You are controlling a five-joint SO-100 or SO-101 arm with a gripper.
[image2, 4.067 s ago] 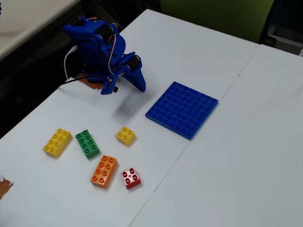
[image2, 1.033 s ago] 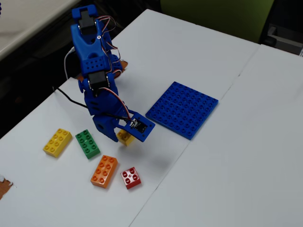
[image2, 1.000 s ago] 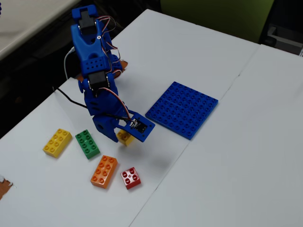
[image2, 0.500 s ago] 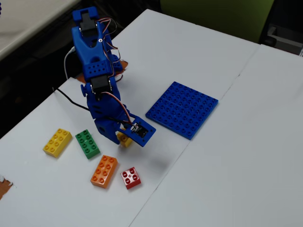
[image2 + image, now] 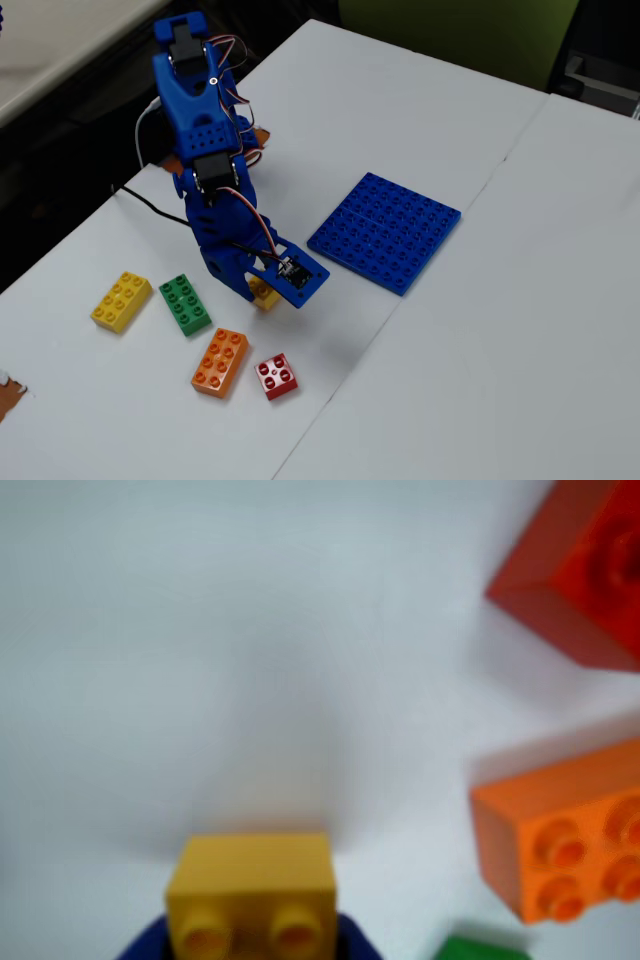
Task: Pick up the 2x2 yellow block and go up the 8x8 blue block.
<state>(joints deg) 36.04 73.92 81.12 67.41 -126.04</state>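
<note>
Yellow plastic fills the bottom of my wrist view: the 2x2 yellow block sits there, two of its studs facing the camera, with blue parts of my claw showing on either side of it at the lower edge. In the fixed view the same block peeks out under my claw, pinched between the blue fingers. A soft shadow lies on the white surface below and to the right of it, though I cannot tell for sure whether the block is clear of the surface.

Off to the right of my claw in the fixed view, and a little farther back, lies the 8x8 blue block, flat on the surface, apart from me and not under the yellow block.

In front of my claw in that view, toward the camera, the loose bricks are scattered. The orange brick lies nearest, with the red square brick just beside it on its right. To my left lie the green brick and, beyond it, the longer yellow brick.

My wrist view shows the orange brick and the red brick along the right edge, blurred, plus a sliver of green at the bottom.
</note>
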